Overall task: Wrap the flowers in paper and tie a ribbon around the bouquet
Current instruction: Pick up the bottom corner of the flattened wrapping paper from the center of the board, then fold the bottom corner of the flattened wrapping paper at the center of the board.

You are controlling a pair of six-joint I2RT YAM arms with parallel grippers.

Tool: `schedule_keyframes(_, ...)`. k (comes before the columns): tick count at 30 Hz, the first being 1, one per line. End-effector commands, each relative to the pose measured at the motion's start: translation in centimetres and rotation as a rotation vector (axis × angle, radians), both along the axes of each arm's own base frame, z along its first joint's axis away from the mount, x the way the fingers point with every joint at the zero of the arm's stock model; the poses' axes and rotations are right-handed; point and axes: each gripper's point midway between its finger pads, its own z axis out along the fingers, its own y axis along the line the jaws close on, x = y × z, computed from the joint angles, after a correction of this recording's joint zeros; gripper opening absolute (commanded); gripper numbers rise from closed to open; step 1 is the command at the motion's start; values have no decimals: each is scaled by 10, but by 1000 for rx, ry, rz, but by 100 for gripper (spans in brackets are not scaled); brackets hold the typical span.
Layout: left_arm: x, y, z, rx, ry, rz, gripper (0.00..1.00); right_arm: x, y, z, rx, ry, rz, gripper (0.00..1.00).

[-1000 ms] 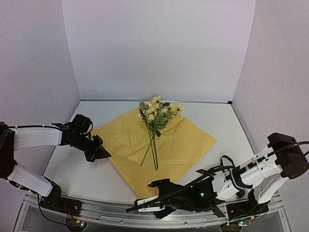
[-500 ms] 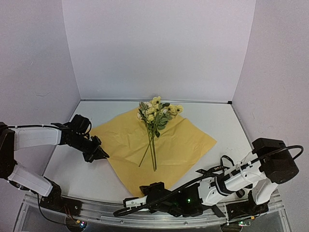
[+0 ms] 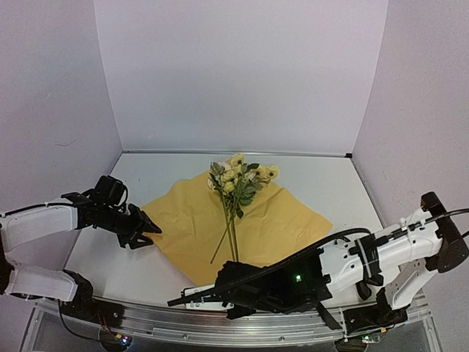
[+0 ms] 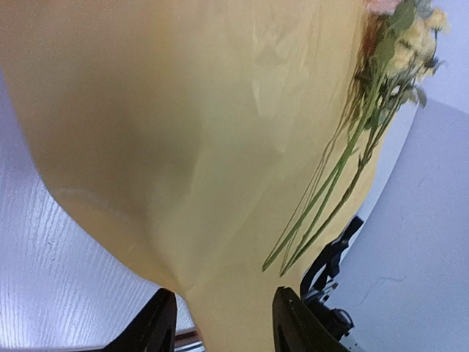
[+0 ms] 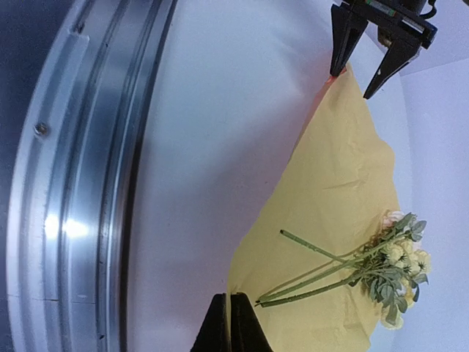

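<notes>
Now, your right hand (image 5: 229, 308) is pinched shut at the near corner of the paper (image 3: 190, 220), and it looks to be gripping that corner. The flowers (image 3: 236, 192) lie on the sheet straight beyond it. Their stem ends are nearest this hand and the blossoms sit at the far corner, so the long axis runs near to far along the sheet's diagonal. I'd judge that any fold of that corner goes away from you, up along the stems. Your left hand (image 4: 223, 308) is at the sheet's left corner, fingers parted around it and gripping nothing, farther from the stems. Count one sheet and one bunch of about three stems, both on the worktop (image 3: 322, 180). A black ribbon is in view.
</notes>
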Motion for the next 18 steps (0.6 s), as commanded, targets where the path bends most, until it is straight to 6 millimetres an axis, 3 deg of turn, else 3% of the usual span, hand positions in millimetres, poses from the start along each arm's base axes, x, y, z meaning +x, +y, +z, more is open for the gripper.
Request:
schedule_keyframes(1, 6, 19, 18, 80, -114, 35, 52, -9, -22, 13, -98, 217, -46, 0)
schedule_keyframes(7, 10, 28, 34, 128, -192, 30, 60, 36, -26, 13, -176, 327, -152, 0)
schedule_keyframes(12, 18, 28, 52, 130, -279, 22, 60, 75, -17, 15, -169, 344, -198, 0)
schedule_keyframes(18, 29, 20, 80, 95, -433, -19, 58, 122, -7, 3, -167, 384, -272, 0)
